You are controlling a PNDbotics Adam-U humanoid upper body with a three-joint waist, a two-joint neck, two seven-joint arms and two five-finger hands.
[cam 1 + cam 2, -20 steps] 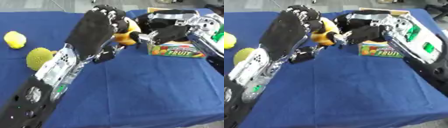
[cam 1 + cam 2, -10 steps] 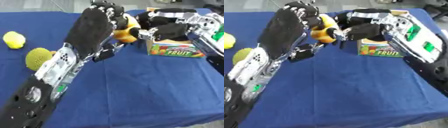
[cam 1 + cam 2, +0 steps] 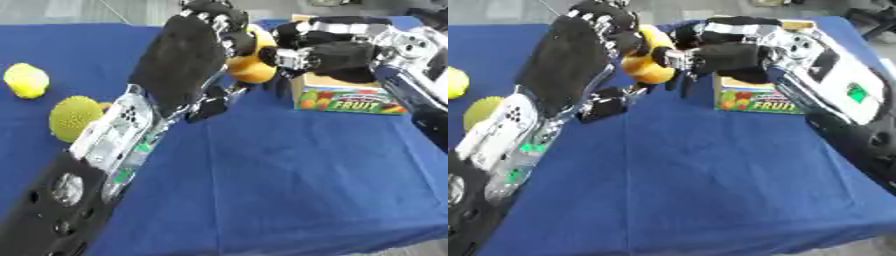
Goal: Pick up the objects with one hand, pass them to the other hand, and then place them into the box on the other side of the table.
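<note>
Held aloft between curled left hand (image 3: 188, 55) and closing right hand (image 3: 724, 52) at twelve o'clock: smooth rounded yellow-orange fruit (image 3: 249, 67), seemingly light, rigid, slippery, best cupped around its middle.

- Your left hand (image 3: 188, 55) covers part of the yellow object (image 3: 249, 67).
- Right hand (image 3: 728, 52) hides the box (image 3: 346, 97) top.
- Contact between them: unclear.

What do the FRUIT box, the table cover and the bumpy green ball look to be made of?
The box looks like printed cardboard: flat faces, sharp edges, colour print. The table cover looks like blue woven cloth, matte, with soft creases. The green ball has a matte, pebbled skin; probably plastic or foam imitation fruit, though real fruit cannot be ruled out.
</note>
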